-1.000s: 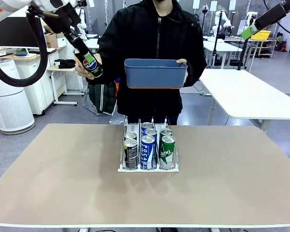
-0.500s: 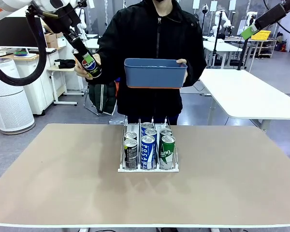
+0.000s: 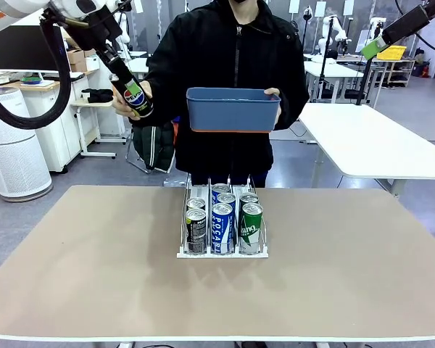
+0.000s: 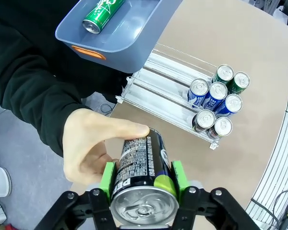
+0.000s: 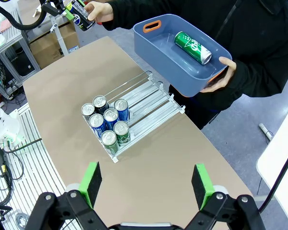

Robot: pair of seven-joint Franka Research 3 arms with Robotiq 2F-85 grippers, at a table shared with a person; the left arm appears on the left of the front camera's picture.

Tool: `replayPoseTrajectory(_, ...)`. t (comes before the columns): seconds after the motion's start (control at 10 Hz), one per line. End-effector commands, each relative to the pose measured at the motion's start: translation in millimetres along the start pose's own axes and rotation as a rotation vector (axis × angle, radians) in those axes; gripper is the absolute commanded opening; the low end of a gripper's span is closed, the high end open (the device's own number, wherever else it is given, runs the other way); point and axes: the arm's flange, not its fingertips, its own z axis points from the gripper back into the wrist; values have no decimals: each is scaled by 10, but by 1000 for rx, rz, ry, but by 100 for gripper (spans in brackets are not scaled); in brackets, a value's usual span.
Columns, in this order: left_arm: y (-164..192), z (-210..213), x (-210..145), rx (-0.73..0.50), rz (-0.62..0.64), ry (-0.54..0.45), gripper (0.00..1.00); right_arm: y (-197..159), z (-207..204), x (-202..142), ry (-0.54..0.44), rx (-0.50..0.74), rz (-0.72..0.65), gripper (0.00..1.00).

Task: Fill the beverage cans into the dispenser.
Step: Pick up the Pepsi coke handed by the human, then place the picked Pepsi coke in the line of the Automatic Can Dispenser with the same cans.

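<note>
My left gripper (image 3: 130, 88) is high at the far left, shut on a black Pepsi can (image 3: 136, 97). The person's hand (image 3: 123, 101) also grips that can. In the left wrist view the can (image 4: 143, 172) sits between my green pads (image 4: 107, 178), with the hand (image 4: 89, 148) wrapped around its far end. The dispenser (image 3: 222, 254) stands mid-table with several cans at the front of its three lanes: dark ones (image 3: 196, 230), blue-and-white ones (image 3: 222, 226) and green ones (image 3: 251, 227). My right gripper (image 5: 146, 184) hovers open, high above the table.
The person at the far side holds a blue bin (image 3: 232, 110) chest-high in the other hand. One green can (image 5: 193, 47) lies inside it. The rear part of the dispenser lanes (image 5: 149, 101) is bare. Brown tabletop (image 3: 348, 268) spreads wide around the rack.
The left gripper and the Pepsi can have not moved, with the person's hand still on the can. The right gripper has not moved.
</note>
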Motion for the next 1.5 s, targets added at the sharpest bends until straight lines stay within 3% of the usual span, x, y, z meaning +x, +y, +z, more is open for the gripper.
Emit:
replayPoseTrajectory(0.0,9,18,-15,2,3,-1,0,-8,-4,-3,-7,6,-2,100)
replayPoseTrajectory(1.4,9,18,-15,2,3,-1,0,-8,-4,-3,-7,6,-2,100)
